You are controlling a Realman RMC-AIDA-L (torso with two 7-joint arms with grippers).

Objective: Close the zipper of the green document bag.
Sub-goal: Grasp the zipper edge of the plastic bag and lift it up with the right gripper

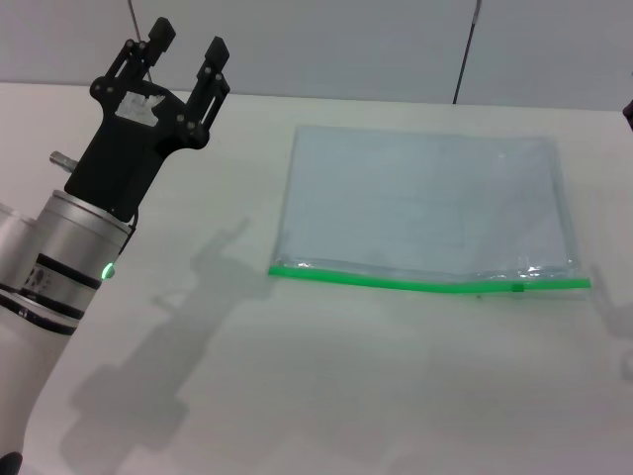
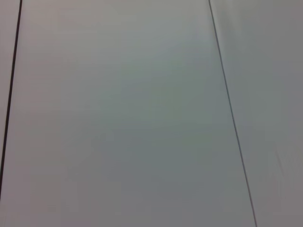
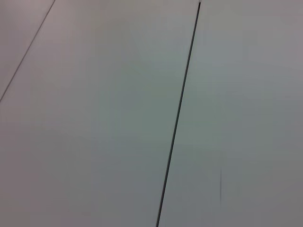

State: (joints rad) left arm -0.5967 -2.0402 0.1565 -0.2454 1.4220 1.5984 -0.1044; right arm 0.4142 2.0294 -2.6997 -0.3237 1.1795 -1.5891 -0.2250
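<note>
The green document bag lies flat on the white table, right of centre in the head view. Its zipper runs as a bright green strip along the edge nearest me, with the small dark slider close to the strip's right end. My left gripper is raised at the upper left, well away from the bag, open and holding nothing. Only a dark sliver of my right gripper shows at the right edge, beyond the bag's far right corner. Both wrist views show only plain wall panels.
The white table stretches bare in front of and left of the bag. A grey panelled wall with dark seams stands behind the table's far edge. My left arm casts a shadow on the table.
</note>
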